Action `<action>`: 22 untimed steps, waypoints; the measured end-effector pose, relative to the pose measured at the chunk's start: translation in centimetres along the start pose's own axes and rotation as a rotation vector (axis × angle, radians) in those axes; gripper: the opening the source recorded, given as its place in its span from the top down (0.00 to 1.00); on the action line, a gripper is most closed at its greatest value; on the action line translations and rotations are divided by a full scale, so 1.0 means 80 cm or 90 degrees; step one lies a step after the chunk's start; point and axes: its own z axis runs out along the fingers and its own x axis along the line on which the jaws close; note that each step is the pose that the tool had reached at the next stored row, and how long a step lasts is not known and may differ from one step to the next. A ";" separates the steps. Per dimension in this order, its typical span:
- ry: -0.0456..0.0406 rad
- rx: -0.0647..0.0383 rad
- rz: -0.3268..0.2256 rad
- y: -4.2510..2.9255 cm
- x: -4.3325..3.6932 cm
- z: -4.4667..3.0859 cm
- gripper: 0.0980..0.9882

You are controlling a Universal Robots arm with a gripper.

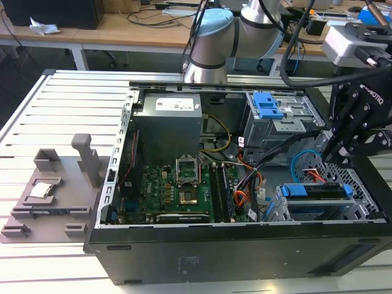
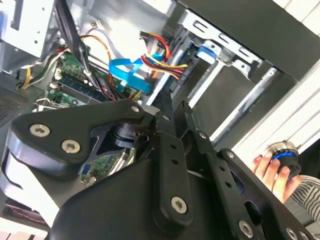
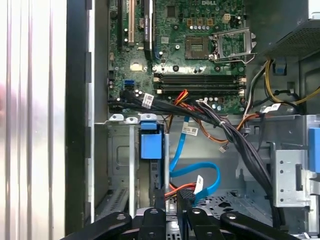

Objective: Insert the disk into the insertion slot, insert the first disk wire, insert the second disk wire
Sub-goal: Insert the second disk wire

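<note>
The disk (image 1: 312,191) is seated in the slot (image 1: 318,208) at the case's (image 1: 233,251) near corner, on the exterior view's right. The pincer (image 1: 343,153) is held just above, beside the blue cable (image 3: 197,175) and red wires (image 3: 180,187). Whether it is clenched cannot be told. Black cables (image 3: 235,135) are draped alongside. A hand (image 2: 275,170) is seen outside the case.

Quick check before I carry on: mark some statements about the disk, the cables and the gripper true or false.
1. The disk sits in the insertion slot. True.
2. The second disk wire lies outside the case on the table. False: it loops inside the case, beside the slot.
3. The gripper hangs over the motherboard's processor socket. False: it hangs near the slot, at the exterior view's right.
4. In the second wrist view, a hand rests on a round knob. True.
</note>
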 end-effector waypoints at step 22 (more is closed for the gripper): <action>0.0157 0.000 -0.084 0.0007 -0.020 0.0147 0.84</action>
